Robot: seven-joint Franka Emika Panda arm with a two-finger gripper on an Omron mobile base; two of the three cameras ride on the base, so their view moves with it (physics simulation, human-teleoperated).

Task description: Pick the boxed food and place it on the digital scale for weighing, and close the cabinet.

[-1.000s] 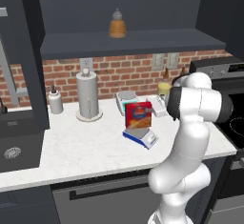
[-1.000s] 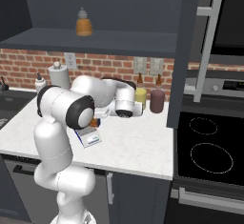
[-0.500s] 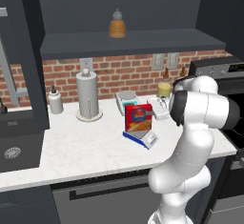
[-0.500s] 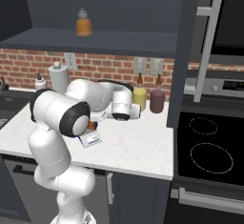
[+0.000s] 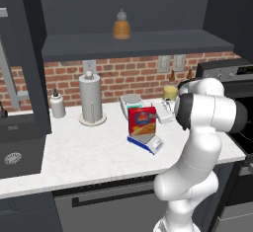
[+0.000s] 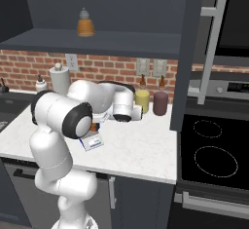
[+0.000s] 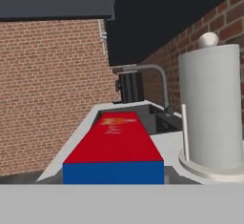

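Now lowered onto the digital scale (image 5: 146, 141) near the counter's (image 5: 84, 149) front edge, the boxed food (image 5: 142, 121) is still held in my gripper (image 5: 163, 110), its opening apparently hidden.

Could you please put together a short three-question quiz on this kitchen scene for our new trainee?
1. True or false: the small red cardboard box stands upright on the blue-based digital scale.
2. What sits on the dark shelf above the counter? A) the amber bell-shaped bottle B) a paper towel roll C) a yellow canister
3. Fill in: in the right base view, the dark cabinet door with the long silver bar handle stands ____.

Key: 1 true; 2 A; 3 open, swung out over the counter's edge beside the stove.
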